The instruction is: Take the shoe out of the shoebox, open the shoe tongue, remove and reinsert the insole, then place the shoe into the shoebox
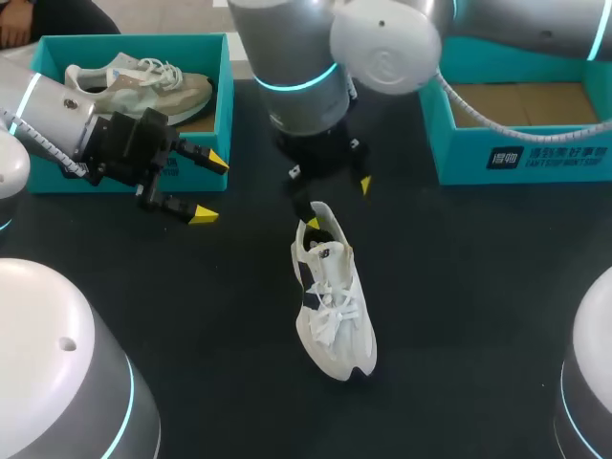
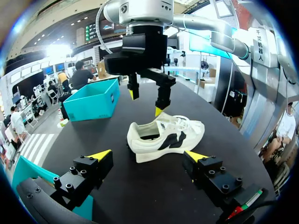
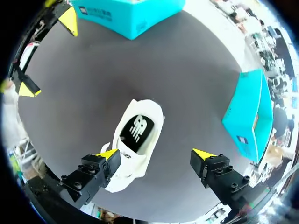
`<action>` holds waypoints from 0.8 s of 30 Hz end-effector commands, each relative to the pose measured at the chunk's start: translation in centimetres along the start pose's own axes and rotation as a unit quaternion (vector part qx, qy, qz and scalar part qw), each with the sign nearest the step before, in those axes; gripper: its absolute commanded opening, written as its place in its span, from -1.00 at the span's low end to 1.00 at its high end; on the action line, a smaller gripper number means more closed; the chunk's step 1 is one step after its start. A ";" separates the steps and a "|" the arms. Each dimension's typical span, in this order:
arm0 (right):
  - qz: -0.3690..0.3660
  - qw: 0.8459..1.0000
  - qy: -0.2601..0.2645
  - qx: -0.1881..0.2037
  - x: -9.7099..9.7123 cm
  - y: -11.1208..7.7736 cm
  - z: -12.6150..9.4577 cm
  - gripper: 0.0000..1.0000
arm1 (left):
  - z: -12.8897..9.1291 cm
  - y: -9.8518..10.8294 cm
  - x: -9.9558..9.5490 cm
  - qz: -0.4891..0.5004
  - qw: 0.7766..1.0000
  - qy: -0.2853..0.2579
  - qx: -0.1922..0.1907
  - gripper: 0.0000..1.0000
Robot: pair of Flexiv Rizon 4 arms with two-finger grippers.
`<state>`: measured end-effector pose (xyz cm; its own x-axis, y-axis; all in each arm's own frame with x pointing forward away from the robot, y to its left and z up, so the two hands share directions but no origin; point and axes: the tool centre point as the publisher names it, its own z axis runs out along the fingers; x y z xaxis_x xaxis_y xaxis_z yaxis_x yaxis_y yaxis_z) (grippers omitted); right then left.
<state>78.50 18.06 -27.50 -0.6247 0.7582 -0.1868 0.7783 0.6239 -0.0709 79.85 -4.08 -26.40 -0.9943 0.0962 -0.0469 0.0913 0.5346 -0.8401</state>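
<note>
Right gripper hangs released over the heel of the shoe; left gripper, also released, hovers aside. Unbraced, the shoe may tip if a finger snags

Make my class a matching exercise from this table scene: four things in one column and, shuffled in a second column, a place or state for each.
Things
1. white sneaker
2. beige sneaker
3. right-hand shoebox
4. left gripper

Places or states
A. lying inside the left-hand shoebox
B. open, holding nothing, in front of the left-hand shoebox
C. on the black table, heel below the right gripper
D. bare cardboard floor showing, no shoe visible inside

Pairs: 1-C, 2-A, 3-D, 4-B
</note>
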 end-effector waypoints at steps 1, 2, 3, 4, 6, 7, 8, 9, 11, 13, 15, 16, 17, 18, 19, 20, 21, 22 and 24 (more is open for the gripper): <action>-0.220 0.974 -0.023 -0.038 0.8 1.0 1.3 1.00 | 0.1 0.0 0.0 0.000 1.000 0.001 -0.001 1.00; -0.248 0.967 -0.026 -0.045 0.7 1.3 1.5 1.00 | 0.1 0.0 0.0 0.000 1.000 0.001 -0.001 1.00; -0.275 0.960 -0.025 -0.055 0.7 1.5 1.6 1.00 | 0.1 0.0 0.0 0.000 1.000 0.001 -0.001 1.00; -0.298 0.953 -0.030 -0.051 0.6 1.7 1.6 1.00 | 0.1 0.0 0.0 0.000 1.000 0.001 -0.001 1.00; -0.335 0.940 -0.036 -0.057 0.4 2.3 1.7 1.00 | 0.1 0.0 0.0 0.000 1.000 0.001 -0.001 1.00; -0.347 0.935 -0.039 -0.055 0.2 2.6 1.9 1.00 | 0.1 0.0 0.0 0.000 1.000 0.001 -0.001 1.00; -0.358 0.931 -0.039 -0.053 0.0 2.8 2.2 1.00 | 0.1 0.0 0.0 0.000 1.000 0.001 -0.001 1.00; -0.369 0.927 -0.042 -0.047 -0.2 3.1 2.5 1.00 | 0.1 0.0 0.0 0.000 1.000 0.001 -0.001 1.00; -0.380 0.923 -0.050 -0.040 -0.6 3.5 3.4 1.00 | 0.1 0.0 0.0 0.000 1.000 0.001 -0.001 1.00; -0.385 0.920 -0.059 -0.034 -1.0 3.9 4.3 1.00 | 0.1 0.0 0.0 0.000 1.000 0.001 -0.001 1.00; -0.397 0.915 -0.063 -0.035 -1.1 4.3 5.1 1.00 | 0.1 0.0 0.0 0.000 1.000 0.001 -0.001 1.00; -0.407 0.911 -0.065 -0.033 -1.0 4.7 5.8 1.00 | 0.1 0.0 0.0 0.000 1.000 0.001 -0.001 1.00; -0.414 0.907 -0.066 -0.035 -0.9 5.0 6.3 1.00 | 0.1 0.0 0.0 0.000 1.000 0.001 -0.001 1.00; -0.419 0.905 -0.064 -0.034 -0.9 5.2 6.8 1.00 | 0.1 0.0 0.0 0.000 1.000 0.001 -0.001 1.00; -0.421 0.904 -0.058 -0.033 -0.9 5.4 7.2 1.00 | 0.1 0.0 0.0 0.000 1.000 0.001 -0.001 1.00; -0.423 0.903 -0.057 -0.040 -1.0 5.6 7.5 1.00 | 0.1 0.0 0.0 0.000 1.000 0.001 -0.001 1.00; -0.423 0.904 -0.056 -0.041 -1.0 5.8 7.7 1.00 | 0.1 0.0 0.0 0.000 1.000 0.001 -0.001 1.00; -0.423 0.903 -0.056 -0.038 -1.1 5.9 8.0 1.00 | 0.1 0.0 0.0 0.000 1.000 0.001 -0.001 1.00; -0.428 0.901 -0.054 -0.039 -1.1 6.3 8.3 1.00 | 0.1 0.0 0.0 0.000 1.000 0.001 -0.001 1.00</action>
<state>84.12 19.25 -35.01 -0.9763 0.0507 -0.2102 0.0842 0.9845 -0.1538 79.85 -4.07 -26.40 -0.9943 0.0962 -0.0469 0.0913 0.5347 -0.8401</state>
